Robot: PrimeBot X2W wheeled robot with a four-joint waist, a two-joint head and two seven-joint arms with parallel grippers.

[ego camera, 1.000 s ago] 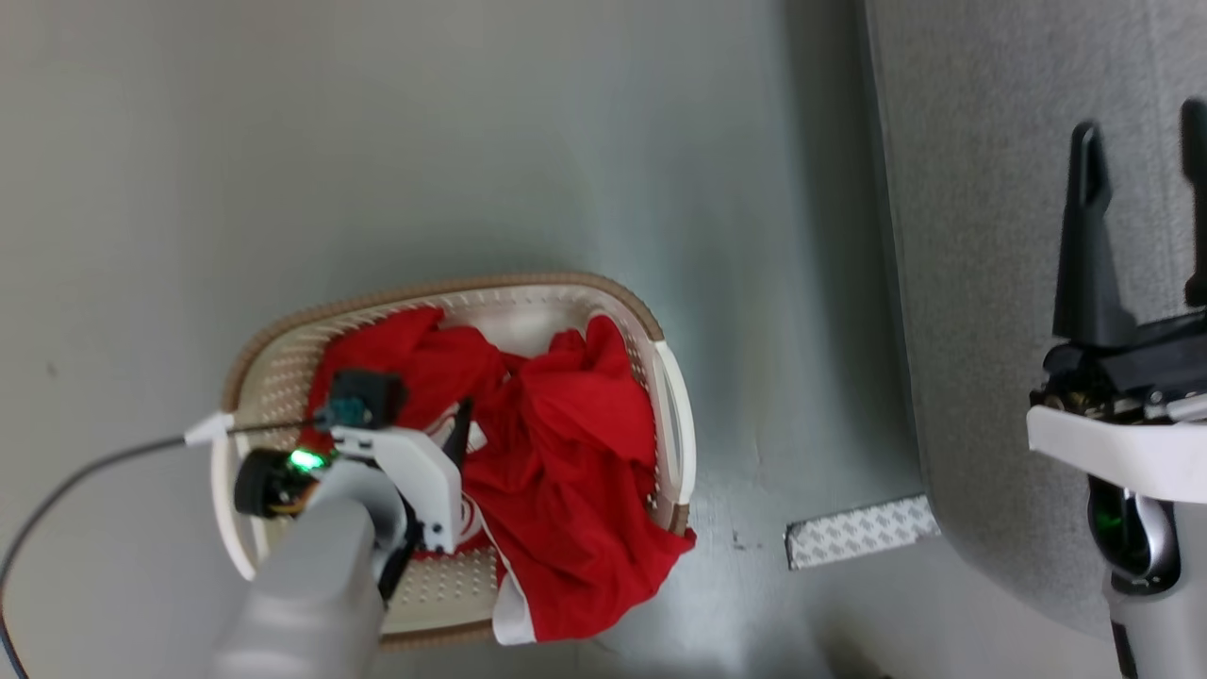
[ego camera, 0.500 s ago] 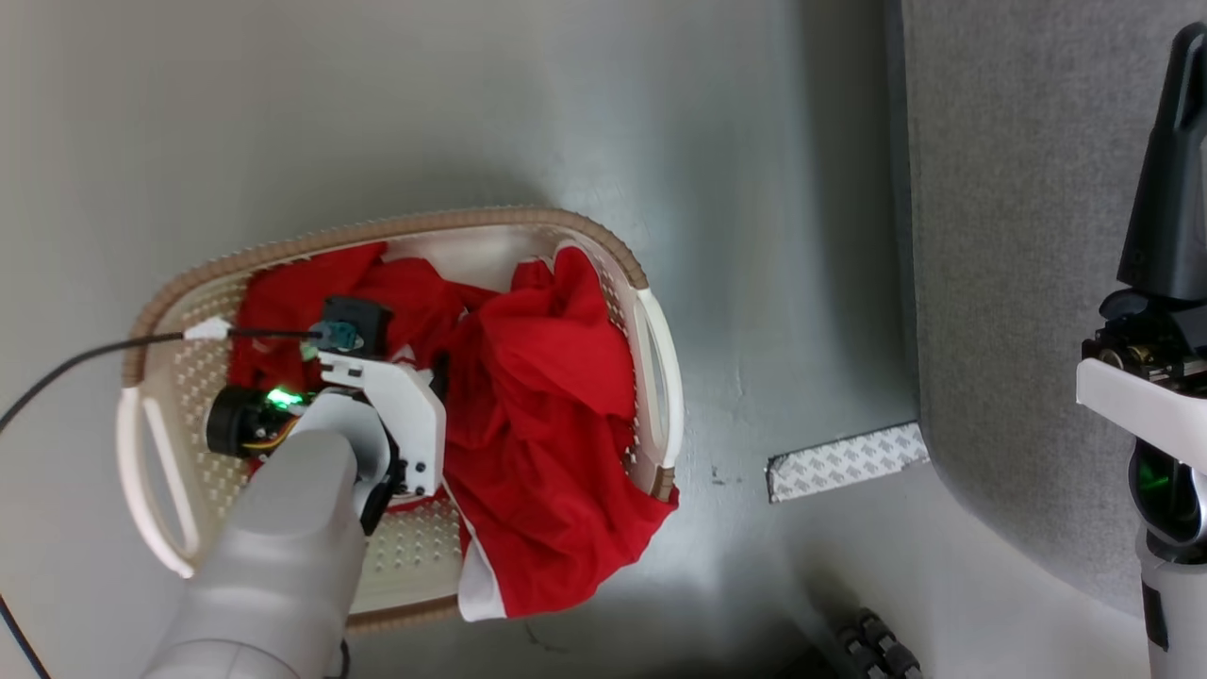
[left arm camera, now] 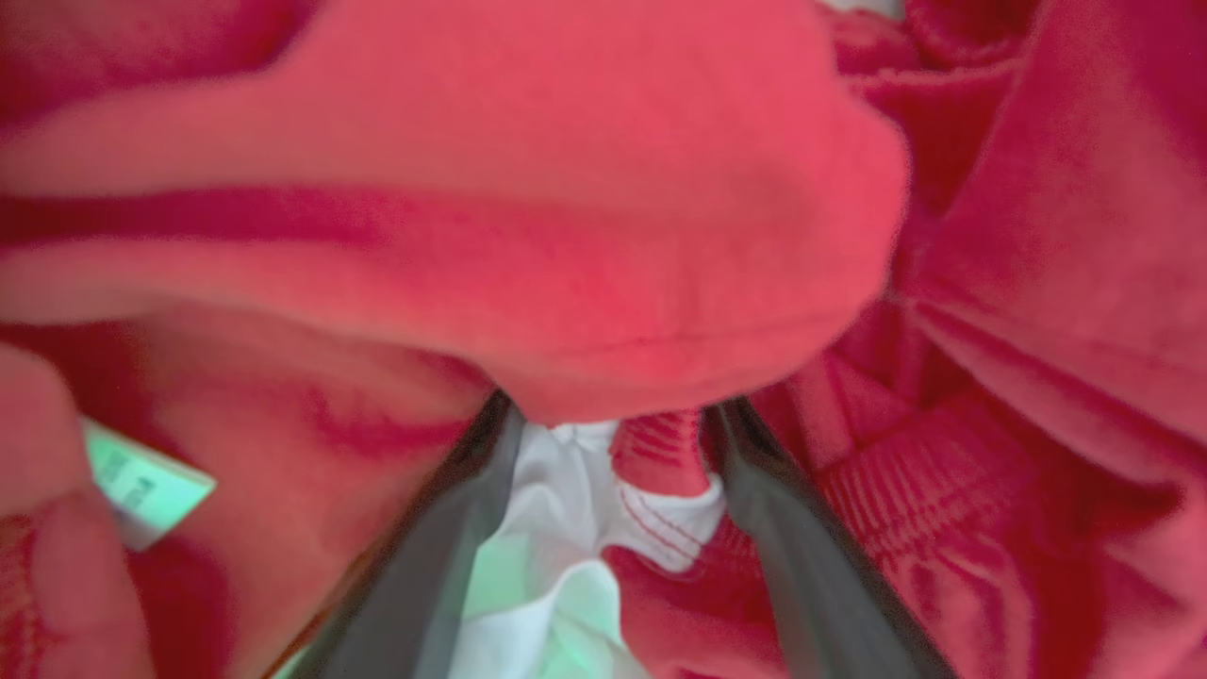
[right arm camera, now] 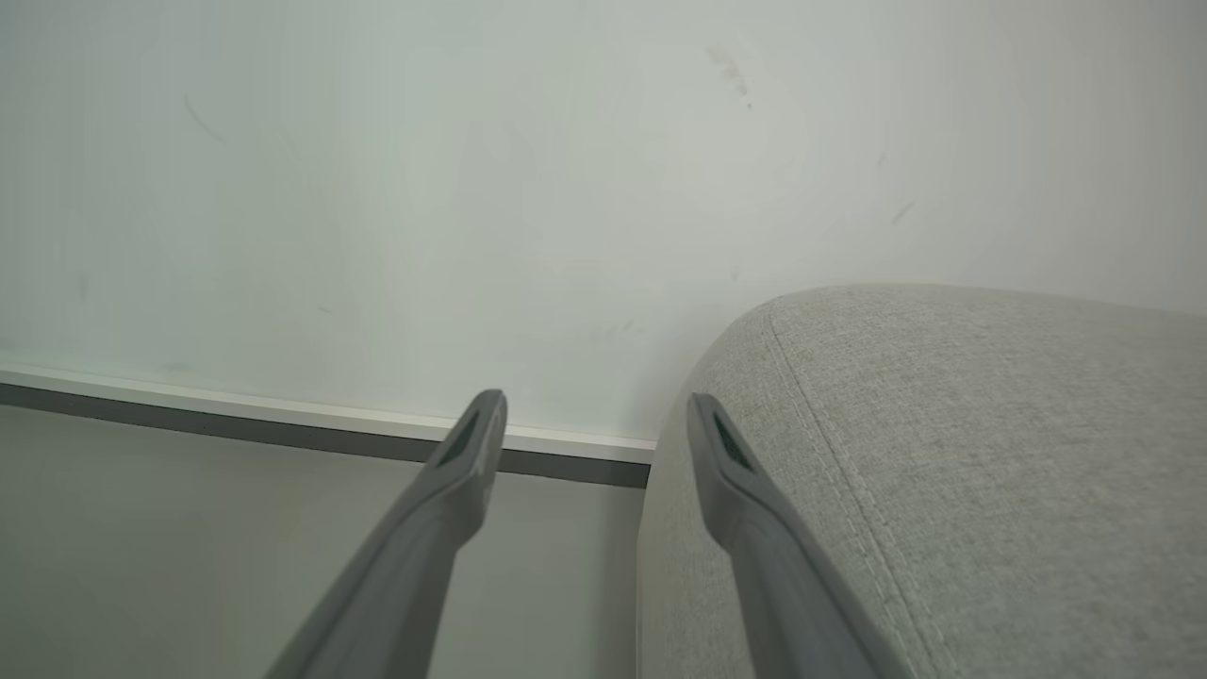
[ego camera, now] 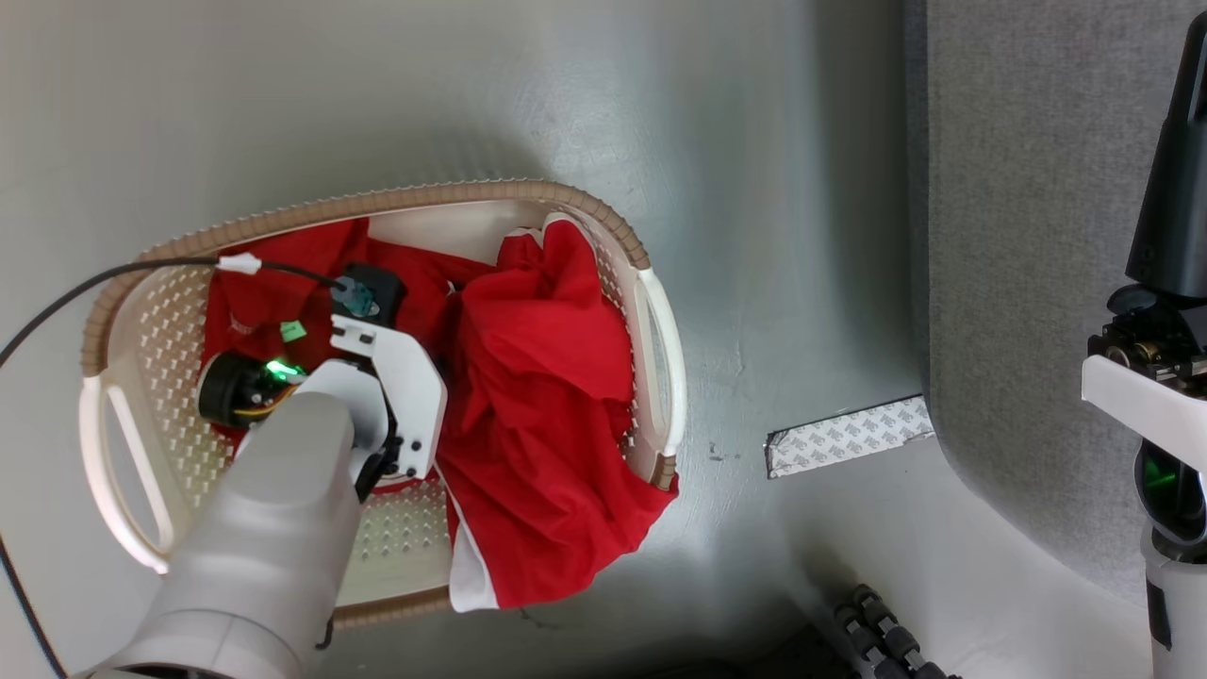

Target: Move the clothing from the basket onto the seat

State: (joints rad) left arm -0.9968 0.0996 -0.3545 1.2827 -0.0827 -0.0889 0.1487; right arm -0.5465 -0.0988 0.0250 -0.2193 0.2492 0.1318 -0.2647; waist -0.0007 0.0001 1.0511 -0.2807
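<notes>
Left gripper (left arm camera: pixel 613 415): jaws wide, pushed down into the jersey (ego camera: pixel 547 377). A white-trimmed fold lies between the fingers and red cloth bulges over their tips. Nothing is clamped. Judgement: the arm sits here to close on that fold, so the pick is only at its start.

Right gripper (right arm camera: pixel 589 405): jaws wide, empty, held in the air above the rounded corner of the sofa (ego camera: pixel 1037 236), which lies just under and to the right of its fingers. Beyond the tips are the floor (ego camera: pixel 660 94) and a pale wall (right arm camera: pixel 471 189). Judgement: it is parked clear, out of the working arm's way.

Basket (ego camera: pixel 377 203): stands on the floor under the left gripper, well apart from the right one, with a tape strip (ego camera: pixel 849 436) between basket and sofa. Contents: the jersey alone, crumpled. Most of it is heaped on the side towards the sofa, and one flap hangs over the rim there onto the floor. Bare perforated bottom shows near the wrist. A green label (left arm camera: pixel 141 481) lies left of the fingers.

Risk, as judged: a shallow bite may slip, and the overhanging flap may drag the basket
</notes>
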